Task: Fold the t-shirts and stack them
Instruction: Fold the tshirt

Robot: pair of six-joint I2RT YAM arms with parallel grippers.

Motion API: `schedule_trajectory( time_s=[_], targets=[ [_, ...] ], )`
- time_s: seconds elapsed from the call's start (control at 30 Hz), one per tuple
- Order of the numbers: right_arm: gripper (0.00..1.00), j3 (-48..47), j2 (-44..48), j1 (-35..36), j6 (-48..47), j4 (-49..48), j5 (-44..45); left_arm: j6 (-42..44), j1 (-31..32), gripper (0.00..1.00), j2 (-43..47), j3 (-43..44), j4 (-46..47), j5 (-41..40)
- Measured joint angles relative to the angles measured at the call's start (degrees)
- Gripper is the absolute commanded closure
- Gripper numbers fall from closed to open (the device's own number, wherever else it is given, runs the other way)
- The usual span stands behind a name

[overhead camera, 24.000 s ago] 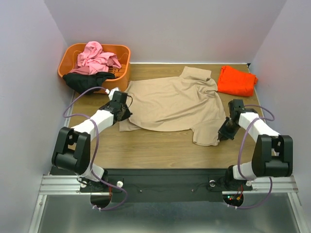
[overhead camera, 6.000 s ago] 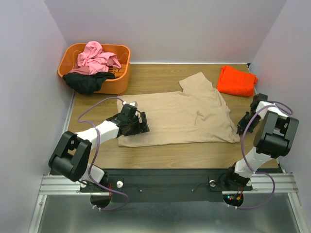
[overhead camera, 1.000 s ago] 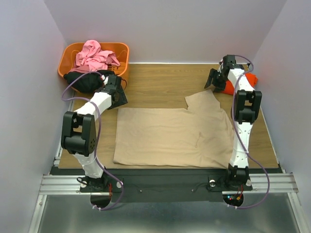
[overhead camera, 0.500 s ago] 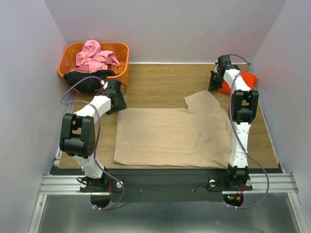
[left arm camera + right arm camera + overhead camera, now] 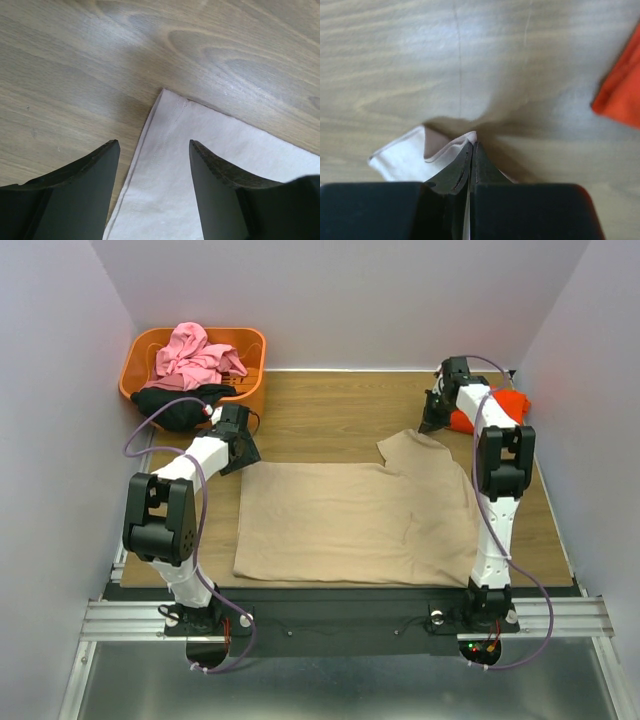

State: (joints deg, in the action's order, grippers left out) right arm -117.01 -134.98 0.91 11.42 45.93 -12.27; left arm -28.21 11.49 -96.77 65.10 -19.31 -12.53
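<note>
The tan t-shirt (image 5: 350,520) lies spread flat on the table. My right gripper (image 5: 432,423) is shut on its far right sleeve edge (image 5: 451,150), which is lifted a little off the wood. My left gripper (image 5: 154,145) stands open over the shirt's far left corner (image 5: 167,100), its fingers straddling the hem without touching. The orange-red t-shirt (image 5: 500,405) lies folded at the far right, partly behind my right arm; its edge shows in the right wrist view (image 5: 622,90). Pink (image 5: 195,352) and black (image 5: 180,405) t-shirts sit in the basket.
An orange plastic basket (image 5: 255,370) stands at the far left corner. Purple walls close in the table on three sides. Bare wood (image 5: 330,405) lies between the basket and the orange-red shirt.
My right gripper moved toward the far side of the table and shut on the tan sleeve edge. My left gripper opened over the shirt's far left corner.
</note>
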Motion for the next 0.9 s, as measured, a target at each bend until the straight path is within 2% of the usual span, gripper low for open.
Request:
schedule_trajectory(
  time_s=[0.3,0.43,0.67,0.9],
  targets=[
    [1.0,6.56,12.85,0.0,0.63,-0.42,-0.55,-1.73,2.45,0.35,-0.09,-0.66,0.92,-1.11],
    [1.0,7.02,16.37,-0.02,0.83,-1.31,-0.68,-3.17,4.46,0.34,3.28,-5.92,2.1,-1.4],
    [1.0,9.53,17.22,-0.02,0.9,-1.62,-1.22,-4.24,5.18,0.34,4.22,-8.07,2.36,-2.14],
    [1.0,11.13,17.29,-0.02,0.98,-1.7,-1.33,-4.26,5.14,0.34,1.03,-4.52,3.89,-4.57]
  ],
)
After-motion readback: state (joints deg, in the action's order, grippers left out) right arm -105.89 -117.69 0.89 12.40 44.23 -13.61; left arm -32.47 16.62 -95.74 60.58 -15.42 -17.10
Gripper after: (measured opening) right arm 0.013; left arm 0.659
